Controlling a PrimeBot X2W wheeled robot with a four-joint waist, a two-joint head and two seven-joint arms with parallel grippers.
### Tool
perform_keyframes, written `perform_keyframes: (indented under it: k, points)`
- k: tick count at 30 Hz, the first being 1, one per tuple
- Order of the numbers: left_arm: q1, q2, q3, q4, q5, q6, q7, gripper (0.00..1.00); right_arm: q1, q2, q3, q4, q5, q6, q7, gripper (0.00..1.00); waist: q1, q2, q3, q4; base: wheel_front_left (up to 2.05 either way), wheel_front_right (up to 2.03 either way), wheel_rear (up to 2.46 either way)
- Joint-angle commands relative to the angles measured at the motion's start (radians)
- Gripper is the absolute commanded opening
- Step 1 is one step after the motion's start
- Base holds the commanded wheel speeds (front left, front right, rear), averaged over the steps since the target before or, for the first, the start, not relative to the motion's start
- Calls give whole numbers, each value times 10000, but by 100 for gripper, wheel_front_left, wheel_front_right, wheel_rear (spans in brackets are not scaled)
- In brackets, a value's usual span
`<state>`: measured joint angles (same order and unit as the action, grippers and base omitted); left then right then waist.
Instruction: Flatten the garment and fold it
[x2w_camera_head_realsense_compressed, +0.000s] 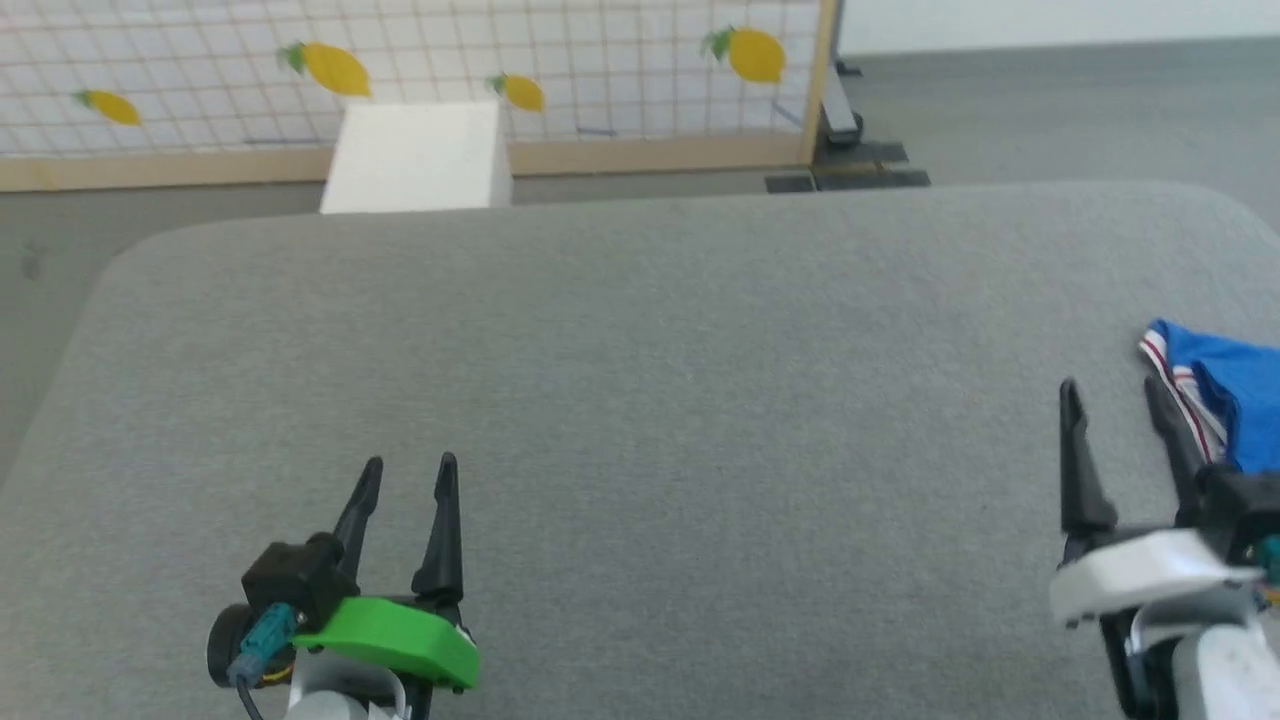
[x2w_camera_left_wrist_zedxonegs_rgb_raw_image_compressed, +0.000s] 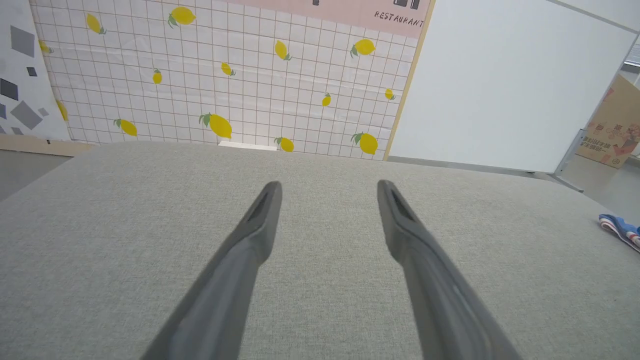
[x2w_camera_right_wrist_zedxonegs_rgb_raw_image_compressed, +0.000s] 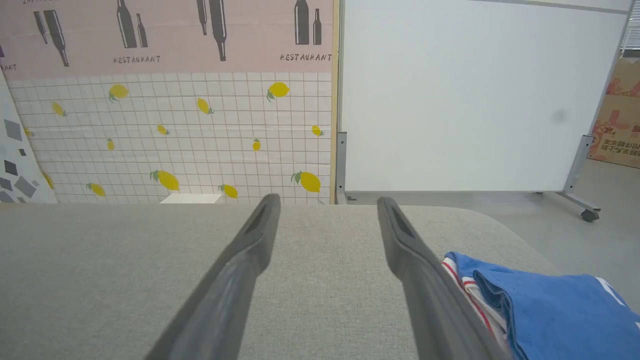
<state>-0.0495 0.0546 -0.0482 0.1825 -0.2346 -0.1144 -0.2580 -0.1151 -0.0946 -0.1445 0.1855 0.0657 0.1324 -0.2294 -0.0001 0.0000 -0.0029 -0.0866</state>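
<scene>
The garment (x2w_camera_head_realsense_compressed: 1225, 392) is a royal-blue shirt with red-and-white striped trim, lying bunched at the far right of the grey padded surface (x2w_camera_head_realsense_compressed: 640, 380). In the right wrist view the garment (x2w_camera_right_wrist_zedxonegs_rgb_raw_image_compressed: 545, 310) lies just right of my right finger. My right gripper (x2w_camera_head_realsense_compressed: 1115, 388) stands open at the lower right, beside the cloth's left edge, holding nothing. Low on the left, my left gripper (x2w_camera_head_realsense_compressed: 410, 464) is open over bare grey fabric, far from the garment (x2w_camera_left_wrist_zedxonegs_rgb_raw_image_compressed: 620, 227). Between the left fingers (x2w_camera_left_wrist_zedxonegs_rgb_raw_image_compressed: 260, 225) there is nothing.
A white box (x2w_camera_head_realsense_compressed: 415, 155) stands on the floor beyond the surface's far edge, in front of a lemon-print tiled partition (x2w_camera_head_realsense_compressed: 400, 70). A white wheeled board (x2w_camera_right_wrist_zedxonegs_rgb_raw_image_compressed: 475, 95) stands at the back right, with a cardboard box (x2w_camera_right_wrist_zedxonegs_rgb_raw_image_compressed: 617, 125) behind it.
</scene>
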Motion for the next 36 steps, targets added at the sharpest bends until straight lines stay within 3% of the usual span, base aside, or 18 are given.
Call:
perform_keyframes:
  k: [1, 14, 36]
  points:
    - [213, -40, -120, 29, -140, 34, -37, 100, 617, 158, 143, -408, -110, -17, -92, 100, 1, 0, -448, 479, 0, 0, 0]
    - [438, -42, -534, 148, -405, 219, -37, 100, 1964, 437, 294, -845, -374, -17, -103, 100, 1, 0, -536, 781, 0, 0, 0]
    - [403, -43, -662, 170, -525, 296, -38, 100, 2073, 443, 433, -799, 42, -17, -232, 100, 1, 0, -470, 800, 0, 0, 0]
